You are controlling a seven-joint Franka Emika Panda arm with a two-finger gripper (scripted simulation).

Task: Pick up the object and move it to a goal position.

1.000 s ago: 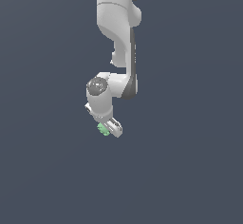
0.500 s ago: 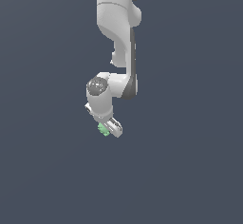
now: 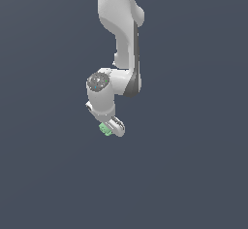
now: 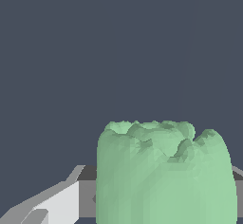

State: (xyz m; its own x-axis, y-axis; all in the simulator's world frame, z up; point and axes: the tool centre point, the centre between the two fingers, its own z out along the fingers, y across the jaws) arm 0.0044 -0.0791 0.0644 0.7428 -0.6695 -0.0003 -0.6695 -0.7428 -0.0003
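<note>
The white arm (image 3: 121,39) reached down from above, and its hand (image 3: 111,127) was closed on the small light-green lumpy object (image 3: 105,129). The object sat between the fingers (image 4: 57,204) at the hand's tip, protruding toward the exterior view's left, against a plain dark grey background.

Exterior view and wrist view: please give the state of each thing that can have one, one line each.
Light-green lumpy object: sits at the end effector, fills the wrist view close to the camera.
End effector: at the object; shut on it.
Arm: reaches down from the top.
</note>
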